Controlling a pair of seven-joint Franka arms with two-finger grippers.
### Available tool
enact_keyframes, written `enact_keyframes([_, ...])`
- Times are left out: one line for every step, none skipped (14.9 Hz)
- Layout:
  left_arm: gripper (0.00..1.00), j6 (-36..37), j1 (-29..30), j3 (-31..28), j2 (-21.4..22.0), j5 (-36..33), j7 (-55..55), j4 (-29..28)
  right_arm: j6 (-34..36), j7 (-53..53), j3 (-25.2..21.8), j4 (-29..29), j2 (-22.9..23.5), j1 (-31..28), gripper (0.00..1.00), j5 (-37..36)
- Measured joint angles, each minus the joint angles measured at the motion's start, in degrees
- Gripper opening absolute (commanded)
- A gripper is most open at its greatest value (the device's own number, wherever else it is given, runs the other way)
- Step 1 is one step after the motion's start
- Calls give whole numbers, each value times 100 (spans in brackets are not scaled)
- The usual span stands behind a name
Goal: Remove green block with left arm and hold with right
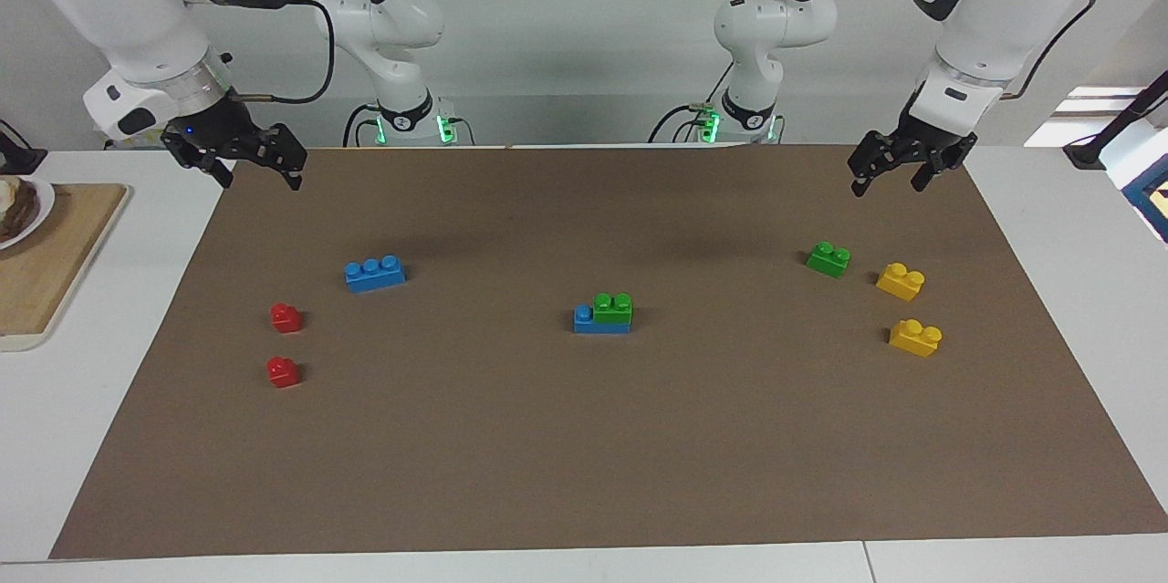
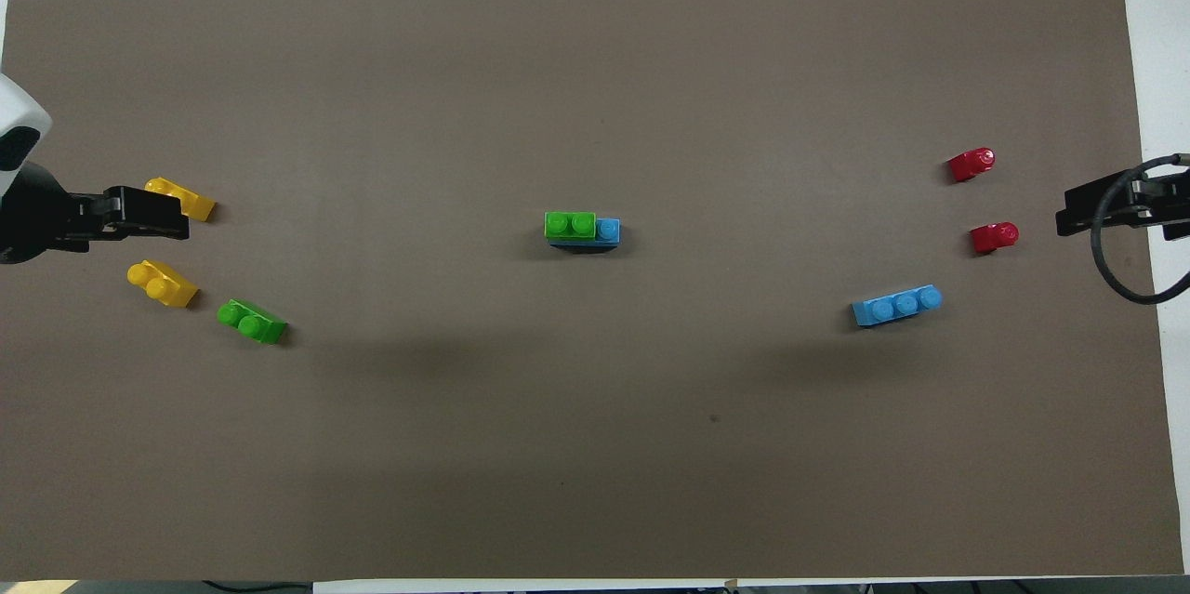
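- We see both tools raised, fingers spread: right tool (image 1: 248,165) upper left of the facing frame, left tool (image 1: 899,171) upper right.
- Green block (image 1: 612,307) sits mid-frame, pressed on a blue brick (image 1: 599,320).
- Unpinned, we judge the blue brick lifts too.
- A loose green brick (image 1: 828,259) could mislead us.

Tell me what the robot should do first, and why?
Probably the right gripper should come down over the blue brick mid-mat to hold it. The green block is still stacked on it, both grippers hang high at the mat's ends, and the left gripper pulls afterwards.
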State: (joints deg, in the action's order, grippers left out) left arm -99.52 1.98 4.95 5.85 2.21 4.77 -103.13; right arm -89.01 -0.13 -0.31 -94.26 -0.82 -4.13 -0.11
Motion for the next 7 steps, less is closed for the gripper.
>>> enact_keyframes([100, 0, 0, 0, 0, 0, 0, 0, 0, 5, 0, 0, 0, 0, 100, 0])
enact_keyframes([100, 0, 0, 0, 0, 0, 0, 0, 0, 28, 0, 0, 0, 0, 100, 0])
enact_keyframes([100, 0, 0, 0, 0, 0, 0, 0, 0, 68, 0, 0, 0, 0, 100, 0])
enact_keyframes([100, 0, 0, 0, 0, 0, 0, 0, 0, 77, 1, 0, 0, 0, 100, 0])
enact_keyframes([100, 0, 0, 0, 0, 0, 0, 0, 0, 77, 1, 1, 0, 0, 100, 0])
enact_keyframes([100, 0, 0, 0, 0, 0, 0, 0, 0, 77, 1, 2, -2, 0, 100, 0])
enact_keyframes([100, 0, 0, 1, 0, 0, 0, 0, -33, 77, 0, 5, -3, 0, 100, 0])
